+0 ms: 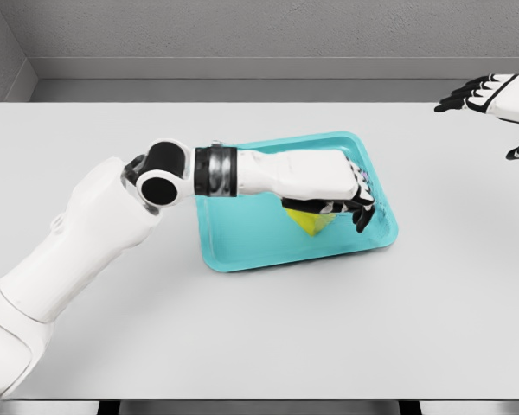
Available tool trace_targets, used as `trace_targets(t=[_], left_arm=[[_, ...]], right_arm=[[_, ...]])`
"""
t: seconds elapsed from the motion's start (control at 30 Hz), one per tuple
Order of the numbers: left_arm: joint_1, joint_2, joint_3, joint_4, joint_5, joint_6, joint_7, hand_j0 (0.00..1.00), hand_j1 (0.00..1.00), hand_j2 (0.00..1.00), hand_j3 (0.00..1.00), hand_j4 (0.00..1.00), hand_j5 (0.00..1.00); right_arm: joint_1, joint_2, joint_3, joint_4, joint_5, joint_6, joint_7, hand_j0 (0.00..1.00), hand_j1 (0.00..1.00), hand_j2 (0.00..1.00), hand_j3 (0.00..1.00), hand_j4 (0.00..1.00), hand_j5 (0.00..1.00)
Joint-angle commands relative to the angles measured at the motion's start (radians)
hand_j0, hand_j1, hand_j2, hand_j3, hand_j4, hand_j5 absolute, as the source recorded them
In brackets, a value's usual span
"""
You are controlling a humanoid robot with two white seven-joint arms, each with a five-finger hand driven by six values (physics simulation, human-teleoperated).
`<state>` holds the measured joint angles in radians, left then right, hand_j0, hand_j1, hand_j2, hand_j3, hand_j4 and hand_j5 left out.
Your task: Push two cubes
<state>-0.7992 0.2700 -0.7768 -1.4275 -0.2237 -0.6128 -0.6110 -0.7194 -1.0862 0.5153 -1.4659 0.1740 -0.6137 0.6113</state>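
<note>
A yellow cube lies in the teal tray, mostly hidden under my left hand. The left arm reaches in from the lower left, its hand over the tray's right half, fingers curled down to the right of the yellow cube. Whether they touch it I cannot tell. No second cube shows; the hand may hide one. My right hand hovers at the far right edge above the table, fingers spread, holding nothing.
The white table runs wide around the tray. A grey wall stands behind its far edge. The tray sits slightly rotated at the table's middle.
</note>
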Motion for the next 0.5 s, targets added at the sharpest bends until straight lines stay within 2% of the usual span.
trace_targets(t=[0.0,0.03,0.07,0.17,0.2,0.23,0.27,0.3,0.33,0.37,0.47], left_arm=[[0.000,0.149,0.030,-0.025,0.053,0.002,0.000,0.36,0.36,0.36,0.36,0.36,0.36],[0.002,0.181,0.030,-0.022,0.053,0.002,0.000,0.36,0.36,0.36,0.36,0.36,0.36],[0.015,0.189,0.030,-0.013,0.053,0.002,0.000,0.36,0.36,0.36,0.36,0.36,0.36],[0.055,0.181,0.019,0.015,0.044,0.002,0.000,0.36,0.36,0.36,0.36,0.36,0.36],[0.069,0.178,0.017,0.015,0.043,0.002,0.000,0.36,0.36,0.36,0.36,0.36,0.36],[0.069,0.175,0.017,0.016,0.043,0.002,0.000,0.36,0.36,0.36,0.36,0.36,0.36],[0.068,0.156,0.017,0.054,0.041,0.002,0.000,0.36,0.36,0.36,0.36,0.36,0.36],[0.064,0.111,0.016,0.143,0.009,0.002,0.000,0.36,0.36,0.36,0.36,0.36,0.36],[0.052,0.049,0.019,0.251,-0.049,0.002,0.000,0.36,0.36,0.36,0.36,0.36,0.36],[0.051,0.015,0.021,0.326,-0.063,0.002,0.000,0.36,0.36,0.36,0.36,0.36,0.36],[0.060,-0.014,0.016,0.337,-0.094,0.002,0.000,0.36,0.36,0.36,0.36,0.36,0.36]], right_arm=[[0.000,-0.001,0.003,-0.007,-0.005,0.003,0.000,1.00,1.00,1.00,1.00,1.00,1.00],[0.000,-0.001,0.003,-0.010,-0.005,0.003,0.000,1.00,1.00,1.00,1.00,1.00,1.00],[0.000,-0.001,0.005,-0.010,-0.005,0.003,0.000,0.95,0.95,0.95,0.95,0.95,0.95],[0.000,-0.001,0.003,-0.011,-0.005,0.003,0.000,0.75,0.75,0.75,0.75,0.75,0.75],[0.000,0.000,0.003,-0.010,-0.005,0.003,0.000,0.65,0.65,0.65,0.65,0.65,0.65],[0.000,-0.001,0.005,-0.010,-0.005,0.003,0.000,0.63,0.63,0.63,0.63,0.63,0.63],[0.000,0.000,0.003,-0.010,-0.005,0.003,0.000,0.63,0.63,0.63,0.63,0.63,0.63],[0.000,0.000,0.003,-0.010,-0.005,0.003,0.000,0.67,0.67,0.67,0.67,0.67,0.67],[0.000,0.000,0.003,-0.010,-0.005,0.003,0.000,0.89,0.89,0.89,0.89,0.89,0.89],[0.000,0.000,0.003,-0.010,-0.005,0.003,0.000,0.97,0.97,0.97,0.97,0.97,0.97],[-0.002,0.000,0.003,-0.010,-0.005,0.003,0.000,1.00,1.00,1.00,1.00,1.00,1.00]])
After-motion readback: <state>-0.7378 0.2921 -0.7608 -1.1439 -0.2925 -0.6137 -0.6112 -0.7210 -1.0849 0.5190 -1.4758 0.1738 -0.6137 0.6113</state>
